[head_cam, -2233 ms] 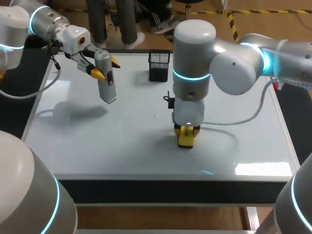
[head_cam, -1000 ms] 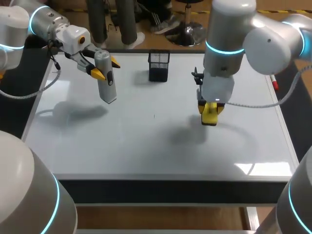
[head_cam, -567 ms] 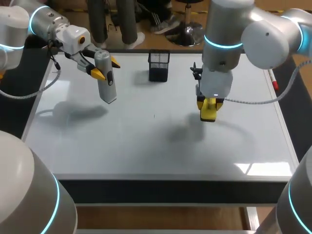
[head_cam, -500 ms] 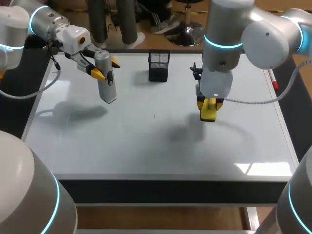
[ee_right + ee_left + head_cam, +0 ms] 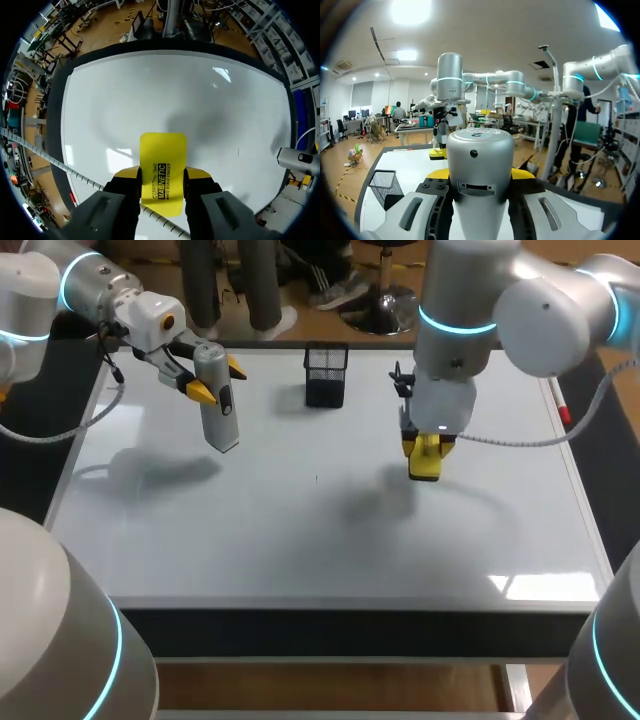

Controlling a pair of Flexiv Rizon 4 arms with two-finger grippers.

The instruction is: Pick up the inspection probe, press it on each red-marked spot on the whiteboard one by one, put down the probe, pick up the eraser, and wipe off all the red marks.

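Right tool [image 5: 425, 450] has carried eraser [image 5: 162, 155] rightward over whiteboard [image 5: 300, 530].

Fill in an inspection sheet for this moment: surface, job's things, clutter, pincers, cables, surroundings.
Surface: whiteboard white; no red marks seen in the head or right wrist view.
Job's things: grey probe held over the board's far left part; yellow eraser held above the board, its shadow lying apart from it.
Clutter: black mesh holder at the far edge; pen with a red end at the right edge.
Pincers: left pincer shut on the probe; right pincer shut on the eraser.
Cables: grey cable loops from the right wrist; black cable hangs by the left wrist.
Surroundings: nothing seen reaching over the table.
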